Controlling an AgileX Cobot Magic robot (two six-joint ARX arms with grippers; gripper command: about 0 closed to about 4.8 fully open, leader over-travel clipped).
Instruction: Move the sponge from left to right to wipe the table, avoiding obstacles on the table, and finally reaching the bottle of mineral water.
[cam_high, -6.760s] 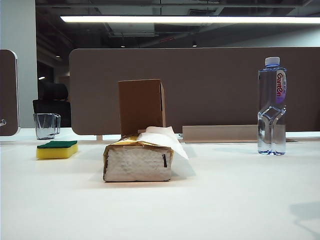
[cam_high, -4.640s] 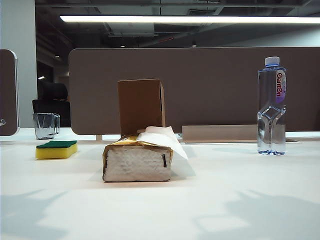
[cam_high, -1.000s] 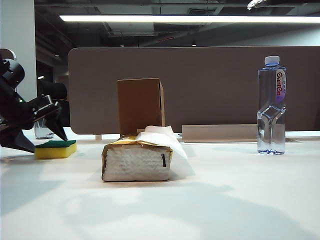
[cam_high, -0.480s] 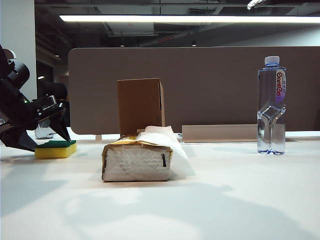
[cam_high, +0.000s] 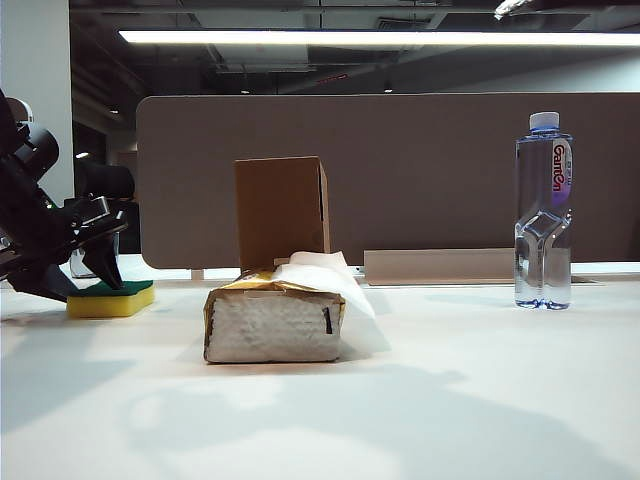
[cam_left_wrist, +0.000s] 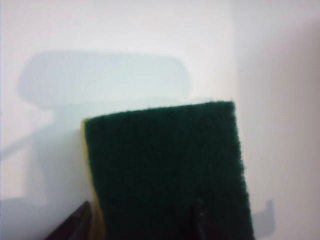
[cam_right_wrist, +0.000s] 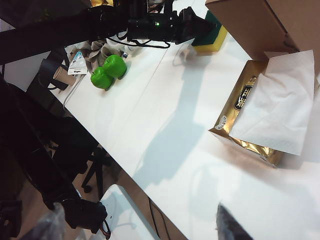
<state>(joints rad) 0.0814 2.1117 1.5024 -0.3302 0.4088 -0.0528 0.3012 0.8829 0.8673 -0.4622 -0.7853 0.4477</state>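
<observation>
My left end effector (cam_high: 88, 282) sits at nine o'clock, fingers part-spread and straddling the one sponge (cam_high: 111, 298). My right end effector (cam_right_wrist: 227, 225) hangs above the worktop (cam_high: 400, 400), spread and empty. I count one tissue pack (cam_high: 275, 322), one cardboard box (cam_high: 281, 210), one Ganten bottle (cam_high: 543, 212).

Brown partition (cam_high: 400, 180), ceiling striplight (cam_high: 380, 38)

My left gripper (cam_high: 85, 280) stands at the worktop's (cam_high: 450, 400) left end. Tissue pack (cam_high: 275, 322) and cardboard box (cam_high: 282, 212) behind it block mid-worktop; open surface lies in front, and onward to the bottle (cam_high: 543, 210).
</observation>
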